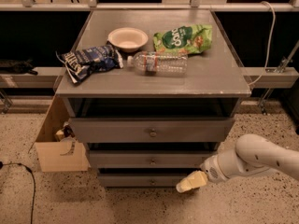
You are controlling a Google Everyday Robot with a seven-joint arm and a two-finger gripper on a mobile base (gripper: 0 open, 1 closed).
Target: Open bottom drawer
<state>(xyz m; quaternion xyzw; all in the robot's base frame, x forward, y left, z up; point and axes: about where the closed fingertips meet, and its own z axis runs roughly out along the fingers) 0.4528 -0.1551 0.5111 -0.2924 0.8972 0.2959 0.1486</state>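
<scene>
- A cardboard box (60,155) is standing open at the gray cabinet's (210,73) 9 o'clock, holding small items too dim to name.
- A round pale bowl (127,38), a clear plastic bottle (159,62) lying on its side, a crinkled blue bag (88,59) and a green bag (183,38) are resting on the flat top.
- The bottom drawer (135,180), narrow and gray-painted, is sitting shut at the frame's 6 o'clock.
- The cream-tipped gripper (190,182) is hovering at that drawer's 3 o'clock end. Whether it is spread or pressed together cannot be told.

Green bag (183,38) lettering seemingly illegible; gripper (191,182) near bottom drawer (140,179)
</scene>
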